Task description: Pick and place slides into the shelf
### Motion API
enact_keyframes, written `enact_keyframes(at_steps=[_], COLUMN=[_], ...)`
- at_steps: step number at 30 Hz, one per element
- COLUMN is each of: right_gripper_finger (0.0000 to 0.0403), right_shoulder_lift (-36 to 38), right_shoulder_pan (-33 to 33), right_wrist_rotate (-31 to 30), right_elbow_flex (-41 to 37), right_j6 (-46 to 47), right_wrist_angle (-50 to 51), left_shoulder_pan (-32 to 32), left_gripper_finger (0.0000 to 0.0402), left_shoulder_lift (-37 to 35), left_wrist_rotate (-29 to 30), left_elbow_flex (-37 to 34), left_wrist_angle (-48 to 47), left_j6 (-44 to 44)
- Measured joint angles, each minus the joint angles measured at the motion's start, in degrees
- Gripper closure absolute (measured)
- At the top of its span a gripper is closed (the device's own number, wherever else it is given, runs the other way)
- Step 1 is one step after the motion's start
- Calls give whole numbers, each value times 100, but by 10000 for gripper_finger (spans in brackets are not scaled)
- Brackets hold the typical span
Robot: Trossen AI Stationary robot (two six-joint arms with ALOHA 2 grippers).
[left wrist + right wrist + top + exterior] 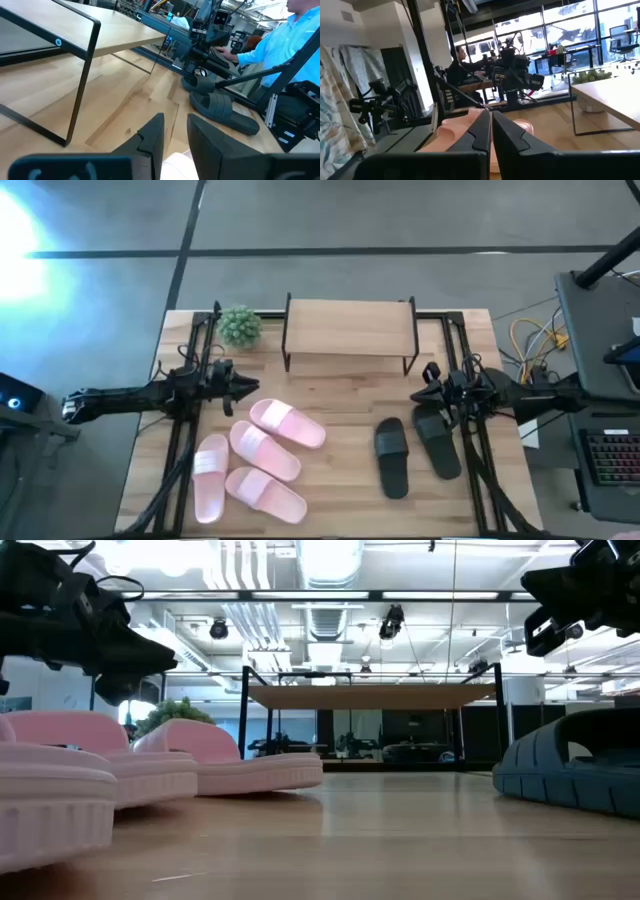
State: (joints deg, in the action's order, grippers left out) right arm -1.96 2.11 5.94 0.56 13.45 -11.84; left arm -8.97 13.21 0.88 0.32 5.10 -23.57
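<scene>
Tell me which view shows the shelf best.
High view: the whole shelf from above, nothing on its top. Low view shows it side-on, both levels visible. Left wrist catches one corner and leg; right wrist only an end.

High view: overhead, straight down on the whole table. Low view: tabletop height, level, facing 12 o'clock. Both share the shelf.

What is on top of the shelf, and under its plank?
The shelf top is bare. In the low view nothing shows under the plank; from above, the plank covers that space.
</scene>
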Motion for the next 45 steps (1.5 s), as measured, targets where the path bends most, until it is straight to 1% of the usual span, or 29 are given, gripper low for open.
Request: enact_keyframes(at_steps=[37,38,39,40,41,43,45], right_gripper_finger=[394,394,394,394,394,394,394], right_shoulder_lift=[-2,-2,-7,-9,-8,0,2], right_shoulder_pan=[2,2,3,1,2,0,0], right_wrist_rotate=[0,-38,-214,-457,-693,-976,-1110], right_elbow_flex=[-2,-2,-1,-1,0,0,0], right_j6=[0,-4,-18,133,564,1662,2744], right_wrist_angle=[-6,-76,-207,-378,-560,-889,-1138], left_shoulder_pan=[0,-1,-2,0,-1,-2,-2], left_gripper_finger=[332,332,332,332,332,332,332], left_shoulder_lift=[0,0,0,0,0,0,0], left_wrist_rotate=[1,1,1,0,0,0,0], left_elbow_flex=[0,0,0,0,0,0,0], left_wrist_angle=[0,0,0,0,0,0,0], left_j6=[2,0,2,2,2,1,1])
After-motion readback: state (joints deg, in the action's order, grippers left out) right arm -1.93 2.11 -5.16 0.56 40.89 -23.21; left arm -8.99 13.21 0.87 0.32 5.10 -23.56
